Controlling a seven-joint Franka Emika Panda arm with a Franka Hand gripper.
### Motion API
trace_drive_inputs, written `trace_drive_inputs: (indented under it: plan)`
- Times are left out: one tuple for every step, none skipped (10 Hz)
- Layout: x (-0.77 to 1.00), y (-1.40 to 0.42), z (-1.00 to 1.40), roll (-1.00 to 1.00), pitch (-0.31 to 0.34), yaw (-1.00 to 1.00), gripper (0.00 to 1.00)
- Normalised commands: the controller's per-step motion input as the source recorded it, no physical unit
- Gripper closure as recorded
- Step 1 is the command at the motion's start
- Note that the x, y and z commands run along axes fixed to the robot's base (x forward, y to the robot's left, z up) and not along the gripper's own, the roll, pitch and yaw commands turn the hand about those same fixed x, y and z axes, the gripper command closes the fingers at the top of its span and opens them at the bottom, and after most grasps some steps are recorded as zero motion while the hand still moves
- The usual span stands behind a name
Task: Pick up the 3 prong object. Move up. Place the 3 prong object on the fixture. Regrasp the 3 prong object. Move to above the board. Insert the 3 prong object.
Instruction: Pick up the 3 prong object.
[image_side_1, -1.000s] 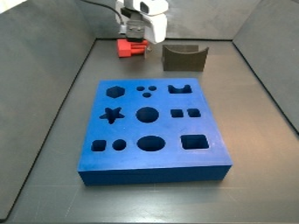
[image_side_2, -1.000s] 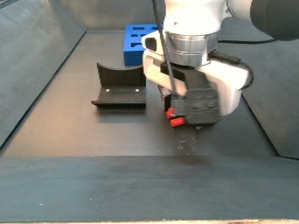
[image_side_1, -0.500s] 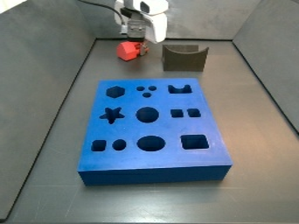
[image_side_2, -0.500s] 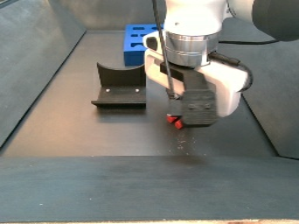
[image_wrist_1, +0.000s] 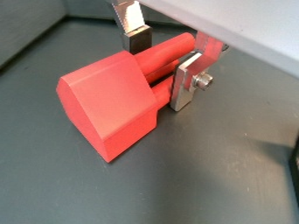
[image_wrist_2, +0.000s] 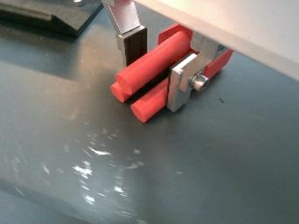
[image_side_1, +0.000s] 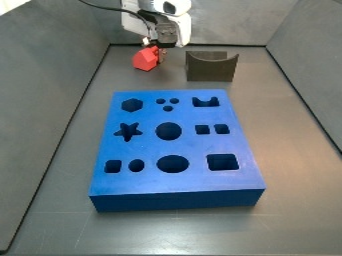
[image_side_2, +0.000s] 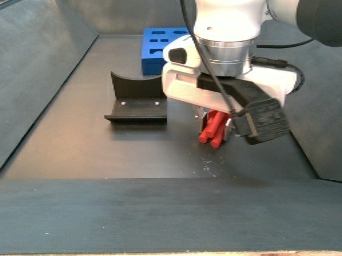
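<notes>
Both wrist views show the prongs of the 3 prong object (image_wrist_2: 146, 74) clamped between the silver fingers (image_wrist_1: 187, 80). The gripper (image_side_1: 151, 45) grasps it tilted, near the table's far edge, beside the fixture (image_side_1: 210, 66) and apart from the board (image_side_1: 174, 148)

Red in silver, blue on grey

My gripper (image_wrist_1: 162, 59) has silver fingers (image_wrist_1: 187, 80) with dark pads, closed on the bright red-orange 3 prong object (image_wrist_1: 114, 96), its prongs (image_wrist_2: 146, 77) the same red. My arm (image_side_2: 230, 30) is white with black parts. The board (image_side_1: 174, 144) is plain blue, its cut-outs darker. The fixture (image_side_1: 210, 66) is dark olive-brown. The floor (image_side_1: 307, 190) is dull grey.
</notes>
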Motion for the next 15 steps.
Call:
trace_drive_inputs:
  plan:
    - [-0.18,0.0,-0.53,-0.14,-0.151,0.8,1.0]
    - [-0.14,0.0,-0.56,-0.13,-0.134,0.81,1.0]
    - [-0.18,0.0,-0.29,-0.11,-0.126,0.51,1.0]
    - [0.0,0.0,0.0,0.01,0.0,0.0,1.0]
    - [0.0,0.0,0.0,0.0,0.0,0.0,1.0]
    - [0.0,0.0,0.0,0.0,0.0,0.0,1.0]
    - [0.0,0.0,0.0,0.0,0.0,0.0,1.0]
    - [0.0,0.0,0.0,0.0,0.0,0.0,1.0]
    - [0.0,0.0,0.0,0.0,0.0,0.0,1.0]
    - [0.0,0.0,0.0,0.0,0.0,0.0,1.0]
    - [0.0,0.0,0.0,0.0,0.0,0.0,1.0]
    - [0.0,0.0,0.0,0.0,0.0,0.0,1.0]
    - [0.0,0.0,0.0,0.0,0.0,0.0,1.0]
    - [0.0,0.0,0.0,0.0,0.0,0.0,1.0]
    - [0.0,0.0,0.0,0.0,0.0,0.0,1.0]
